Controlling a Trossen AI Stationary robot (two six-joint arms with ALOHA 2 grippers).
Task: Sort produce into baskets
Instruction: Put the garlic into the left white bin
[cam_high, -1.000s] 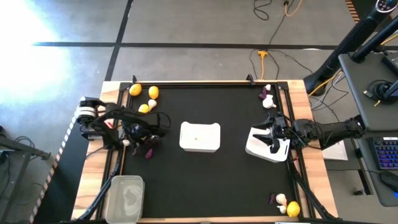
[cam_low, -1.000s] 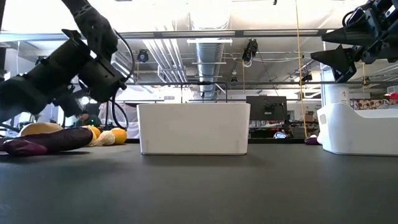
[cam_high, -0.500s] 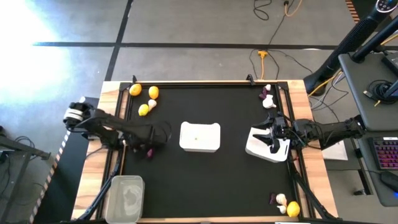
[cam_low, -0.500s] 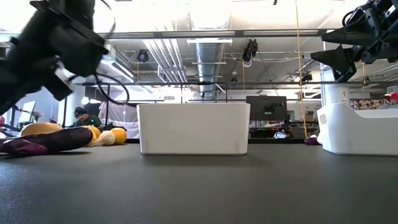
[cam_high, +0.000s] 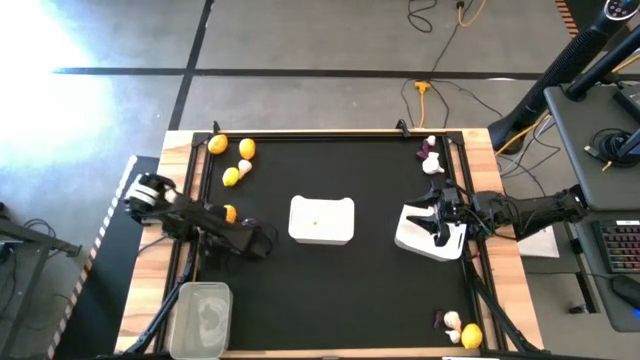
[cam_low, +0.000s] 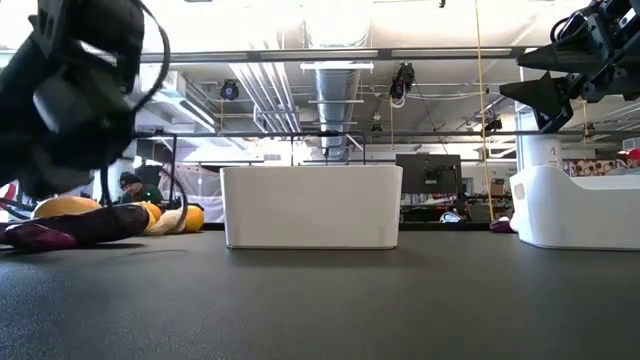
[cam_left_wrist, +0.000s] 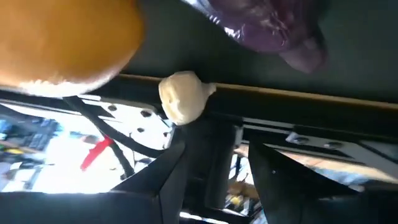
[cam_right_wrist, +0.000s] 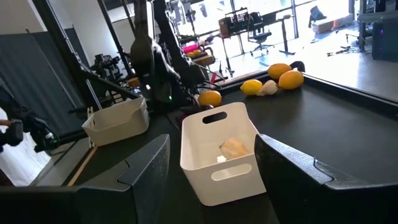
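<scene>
My left gripper is open and empty. It hangs over the table's left side, looking at a lemon, a garlic bulb and a purple vegetable lying beside the left rail. In the low view the purple vegetable lies flat on the mat in front of a lemon. My right gripper is open and empty above the right white tray. The centre white tray holds one garlic bulb. The clear tub stands at the near left corner.
Three lemons and a garlic bulb lie at the far left. Garlic and a purple piece lie at the far right. A purple piece, a garlic bulb and a lemon lie at the near right corner. Bare mat lies in front of the centre tray.
My left arm has swung toward the table's near edge and risen, so it looms larger in the low view. It now uncovers a lemon at the table's left side in the high view. The produce on the mat has stayed where it was.
</scene>
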